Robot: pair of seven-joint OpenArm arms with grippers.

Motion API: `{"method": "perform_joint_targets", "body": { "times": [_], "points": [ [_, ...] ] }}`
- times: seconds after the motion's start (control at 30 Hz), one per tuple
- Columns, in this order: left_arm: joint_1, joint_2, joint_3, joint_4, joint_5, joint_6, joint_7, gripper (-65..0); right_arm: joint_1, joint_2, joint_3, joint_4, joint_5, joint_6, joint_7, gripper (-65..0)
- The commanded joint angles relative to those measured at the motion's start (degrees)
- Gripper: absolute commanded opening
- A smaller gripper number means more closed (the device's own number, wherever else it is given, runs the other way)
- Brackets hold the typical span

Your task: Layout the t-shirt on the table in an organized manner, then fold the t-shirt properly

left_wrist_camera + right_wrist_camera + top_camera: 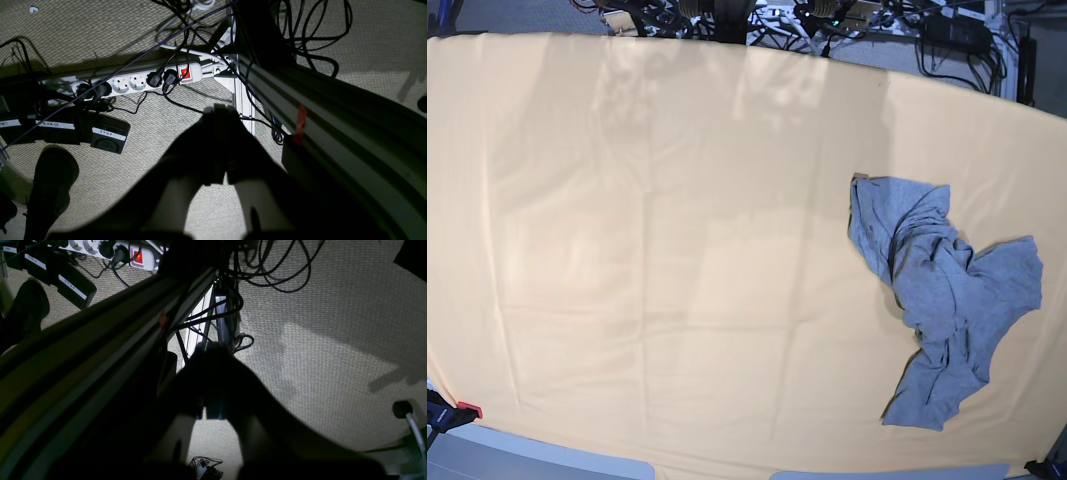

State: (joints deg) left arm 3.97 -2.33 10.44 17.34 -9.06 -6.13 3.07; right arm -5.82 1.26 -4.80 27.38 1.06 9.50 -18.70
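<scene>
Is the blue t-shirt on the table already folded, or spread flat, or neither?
Neither. The t-shirt lies crumpled on the right part of the table, with twisted ridges and uneven edges; no neat fold shows.

blue t-shirt (942,300) on a pale yellow-orange table (657,260) with faint creases.

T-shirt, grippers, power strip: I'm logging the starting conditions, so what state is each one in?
t-shirt: crumpled in a heap, not spread, not folded, untouched.
table: covered by creased yellow-orange cloth.
left gripper: shut, empty, hanging over the floor.
right gripper: shut, empty, hanging over the floor.
power strip: switch lit red, two sockets free.
</scene>
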Motion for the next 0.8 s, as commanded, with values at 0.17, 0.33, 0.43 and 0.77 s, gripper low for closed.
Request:
{"method": "perform_joint_targets", "body": {
  "times": [0.17, 0.33, 0.43, 0.77],
  "points": [
    [-0.17, 0.26, -0.07, 0.44, -0.42, -0.33, 0.02, -65.0, 0.28, 0.2, -0.09, 0.55, 0.37, 0.55, -0.22, -65.0],
    [-0.15, 0.26, -0.07, 0.68, -0.42, -0.37, 0.02, -65.0, 0.28, 0.2, -0.09, 0.55, 0.37, 0.55, -0.22, -65.0],
    [-0.17, 0.26, -0.07, 0.68, -0.42, -0.35, 0.02, -65.0, 0.28, 0.2, -0.09, 0.55, 0.37, 0.55, -0.22, -65.0],
    [-0.13, 0.24, -0.07, 1.25, -0.42, -0.35, 0.02, -65.0, 0.33, 0.22, -0.09, 0.7, 0.35, 0.55, -0.22, -65.0]
  ]
}}
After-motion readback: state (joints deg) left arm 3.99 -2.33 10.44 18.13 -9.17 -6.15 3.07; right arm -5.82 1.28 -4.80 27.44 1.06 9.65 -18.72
